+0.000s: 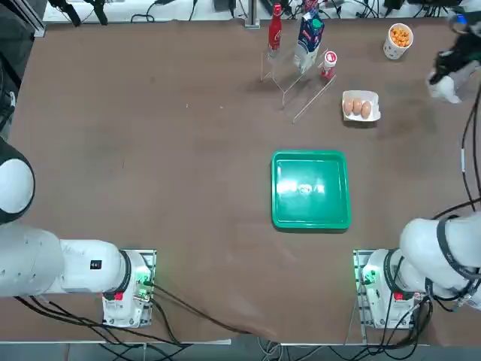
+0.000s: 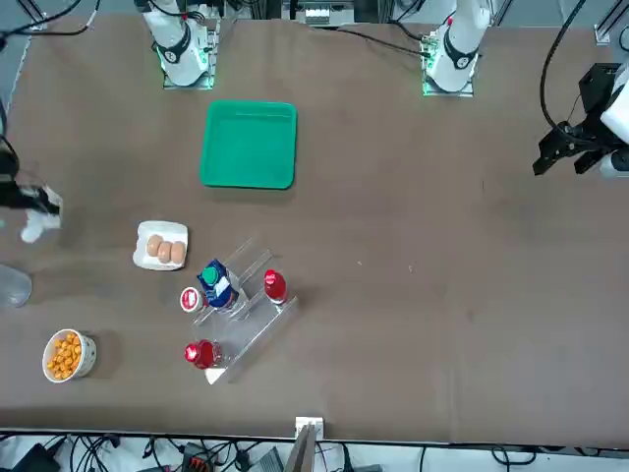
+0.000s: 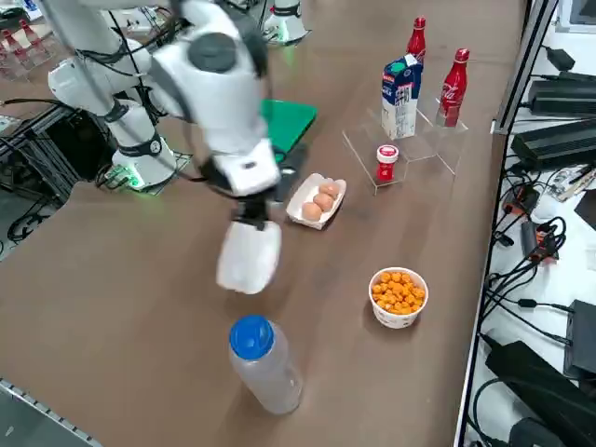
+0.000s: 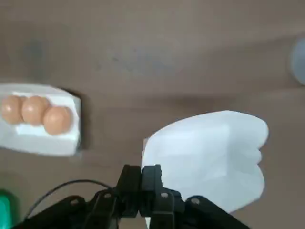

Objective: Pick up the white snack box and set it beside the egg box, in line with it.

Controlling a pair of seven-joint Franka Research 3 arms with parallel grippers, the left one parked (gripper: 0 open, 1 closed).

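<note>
The white snack box point(image 3: 249, 257) hangs in the air above the table, pinched at one edge. My right gripper point(image 3: 252, 222) is shut on it. From overhead the white snack box point(image 1: 445, 89) and gripper point(image 1: 453, 69) are near the table's far right edge. The wrist view shows the two fingers point(image 4: 151, 177) pressed together on the rim of the white snack box point(image 4: 214, 152). The egg box point(image 1: 361, 106), a small white tray with brown eggs, rests on the table beside the held box, a short gap away. The egg box shows too in the wrist point(image 4: 40, 119) and side point(image 3: 317, 201) views.
A cup of orange snacks point(image 1: 399, 39) stands at the far right corner. A clear bottle with a blue cap point(image 3: 263, 363) stands close to the held box. A clear rack point(image 1: 297, 83) carries red bottles and a milk carton point(image 1: 308, 41). A green tray point(image 1: 279, 216) lies mid-table.
</note>
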